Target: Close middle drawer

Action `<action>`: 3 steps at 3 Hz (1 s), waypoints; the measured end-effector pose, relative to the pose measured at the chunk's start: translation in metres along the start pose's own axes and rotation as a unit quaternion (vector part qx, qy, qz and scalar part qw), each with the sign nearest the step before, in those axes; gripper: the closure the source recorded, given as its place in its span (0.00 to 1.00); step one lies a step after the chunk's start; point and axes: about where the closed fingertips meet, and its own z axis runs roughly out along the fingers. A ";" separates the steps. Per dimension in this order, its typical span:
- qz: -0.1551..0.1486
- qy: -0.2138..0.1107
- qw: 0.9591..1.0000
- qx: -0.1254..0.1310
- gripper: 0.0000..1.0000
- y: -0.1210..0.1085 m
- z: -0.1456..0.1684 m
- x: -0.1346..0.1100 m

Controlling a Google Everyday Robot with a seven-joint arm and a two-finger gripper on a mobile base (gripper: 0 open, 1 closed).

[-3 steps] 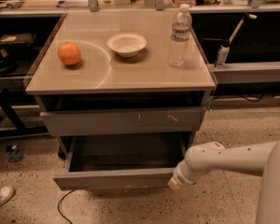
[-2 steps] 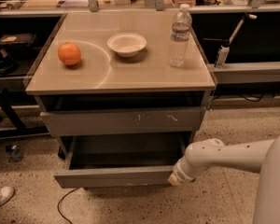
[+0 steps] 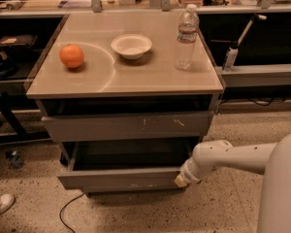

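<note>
The middle drawer (image 3: 119,178) is the lowest visible drawer of the grey-brown cabinet. It stands pulled out, with its bare grey inside (image 3: 128,154) showing behind the long plain front. My gripper (image 3: 182,180) is at the end of the white arm (image 3: 233,157). It sits against the right end of that drawer front. The drawer above, its front marked with white scratches (image 3: 174,123), stands slightly out from the cabinet.
On the cabinet top (image 3: 150,76) stand an orange (image 3: 71,56), a white bowl (image 3: 131,46) and a water bottle (image 3: 186,37). A cable (image 3: 68,210) lies on the floor at front left, and a shoe (image 3: 0,204) at far left. Benches stand behind and to the right.
The middle drawer front has moved a little inward toward the cabinet, and my arm has moved with it.
</note>
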 end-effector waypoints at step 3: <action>0.034 -0.011 0.999 0.010 1.00 -0.027 0.004 -0.017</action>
